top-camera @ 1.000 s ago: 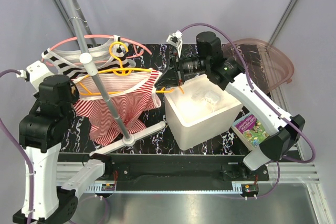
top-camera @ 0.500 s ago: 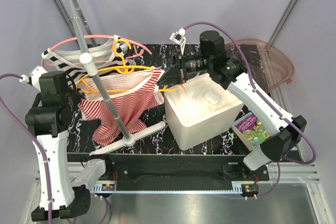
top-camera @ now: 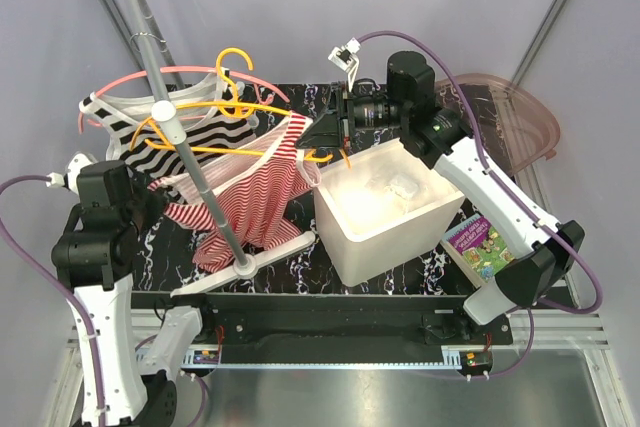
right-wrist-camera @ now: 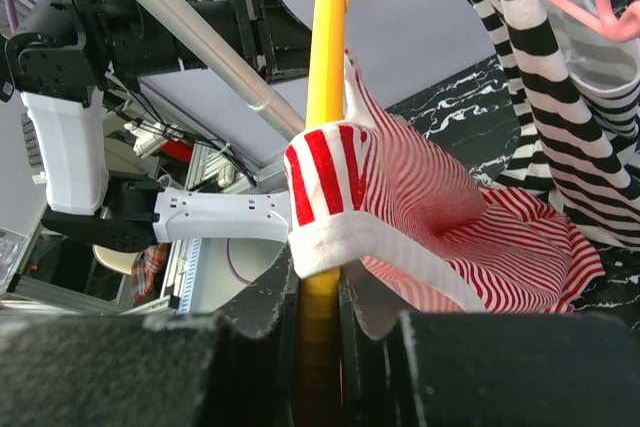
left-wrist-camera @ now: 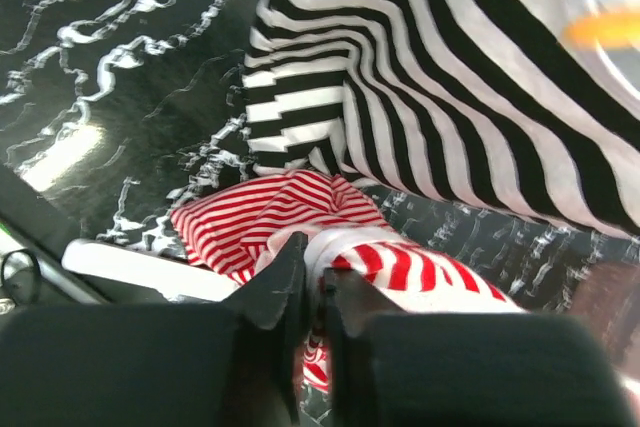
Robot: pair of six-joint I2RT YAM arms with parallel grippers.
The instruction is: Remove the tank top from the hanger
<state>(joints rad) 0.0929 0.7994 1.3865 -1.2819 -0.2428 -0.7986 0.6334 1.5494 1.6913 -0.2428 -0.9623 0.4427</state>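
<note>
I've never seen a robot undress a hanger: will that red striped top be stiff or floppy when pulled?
Probably floppy: the red striped top sags in folds below the yellow hanger. Likely light, being thin cloth pinched by the left gripper. It may snag rather than slide off, since its edge wraps the hanger's arm.

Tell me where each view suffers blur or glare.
Top external view: evenly lit and sharp, with a bright sheen on the metal sheet in front. Left wrist view: the left gripper's fingers are dark and soft; white glare sits on the black table. Right wrist view: the right gripper's fingers blur, while hanger and tank top are crisp.
</note>
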